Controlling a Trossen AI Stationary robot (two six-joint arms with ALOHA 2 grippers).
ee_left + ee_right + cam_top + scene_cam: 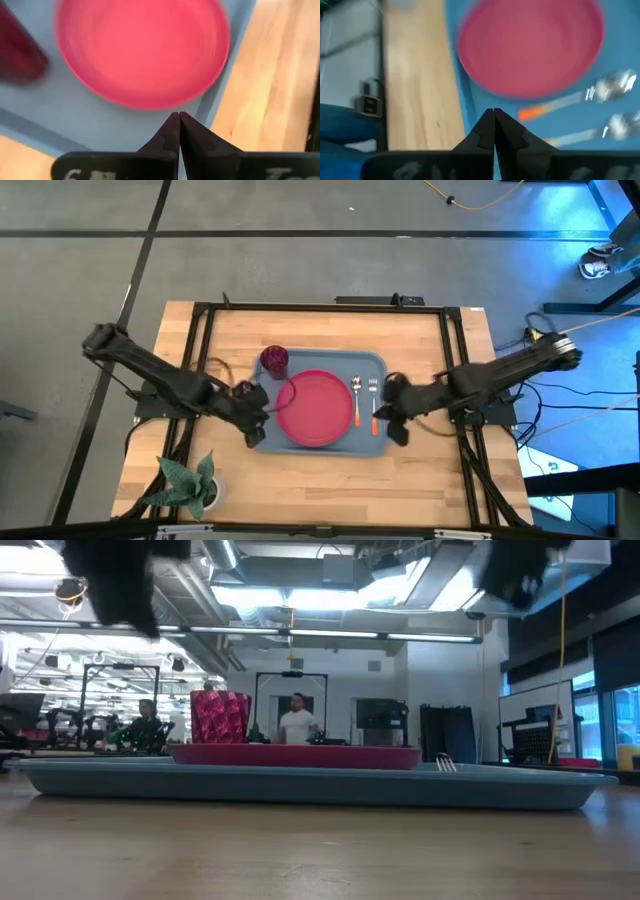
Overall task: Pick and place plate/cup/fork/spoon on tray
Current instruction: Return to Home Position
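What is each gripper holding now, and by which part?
Nothing. The left gripper and the right gripper are both shut and empty, above the tray.

No readable text, label, brand or sign in any view. Only partial marks: on the left gripper [178,120] body, seen in the left wrist view, pale printed chars at the picture's lower edge, one looks like a "6", rest cut off and can't be read. Faint pale marks on the right gripper [493,114] body in the right wrist view are too blurred to read.
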